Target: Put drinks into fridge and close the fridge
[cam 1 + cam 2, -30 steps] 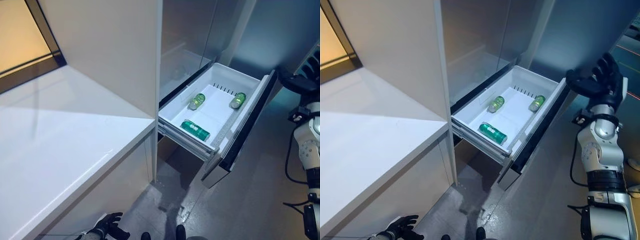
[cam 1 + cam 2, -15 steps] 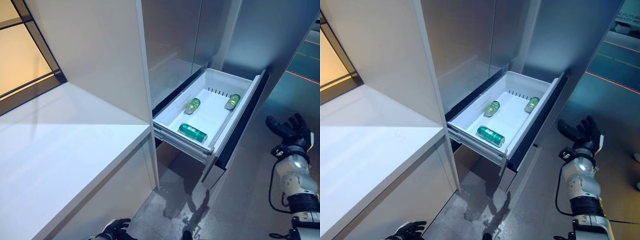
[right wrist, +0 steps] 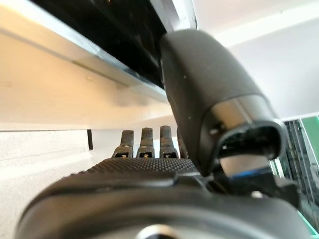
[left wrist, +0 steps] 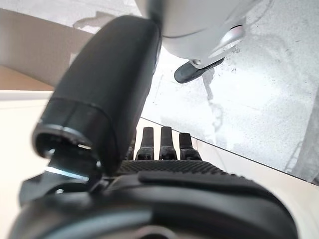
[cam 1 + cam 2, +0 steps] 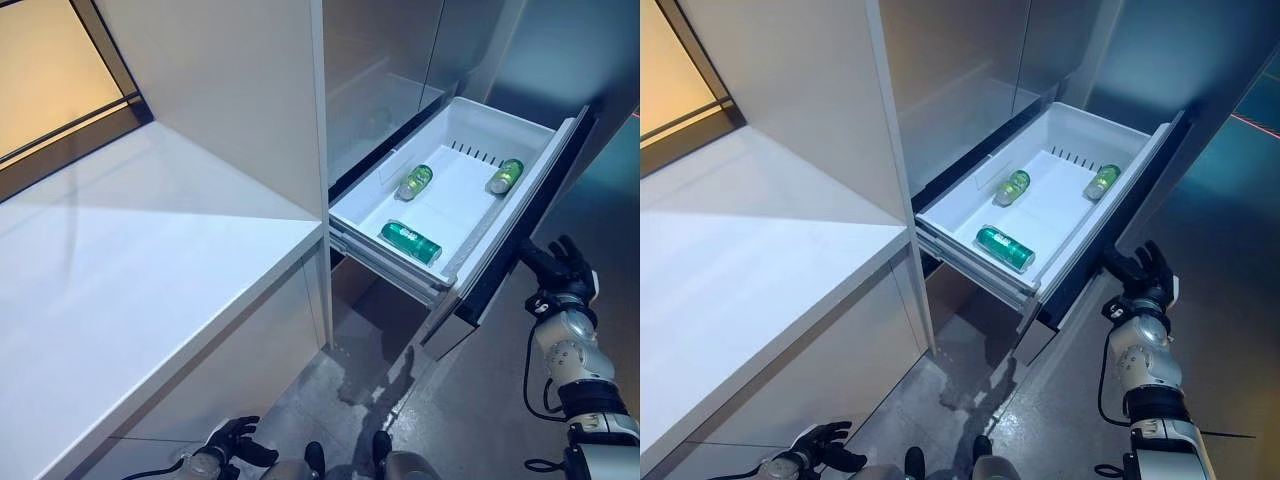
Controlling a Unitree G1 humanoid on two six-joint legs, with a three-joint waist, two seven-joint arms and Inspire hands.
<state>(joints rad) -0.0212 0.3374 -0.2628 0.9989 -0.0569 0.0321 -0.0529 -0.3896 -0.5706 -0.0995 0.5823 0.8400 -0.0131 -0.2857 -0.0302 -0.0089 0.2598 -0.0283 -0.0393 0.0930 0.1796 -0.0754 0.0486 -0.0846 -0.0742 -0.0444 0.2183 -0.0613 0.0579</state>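
The right hand point(image 5: 1143, 274), fingers spread and empty, waits just beside the drawer point(image 5: 1080, 240) front, which lies at ten o'clock from it. Three cans point(image 5: 1005, 248) lie inside. The left hand point(image 5: 812, 447) hangs low, relaxed, much farther away.

**Open drawer with three cans, beside a white counter**

A white fridge drawer point(image 5: 470, 130) stands pulled out in the upper right of the frame. Three green cans lie on their sides on its floor: one can point(image 5: 410, 242) near the front edge, a second point(image 5: 416, 182) toward the left wall, a third point(image 5: 505, 176) by the right wall near the back. A white countertop point(image 5: 130, 260) fills the left side. Grey floor point(image 5: 370, 390) shows below the drawer.
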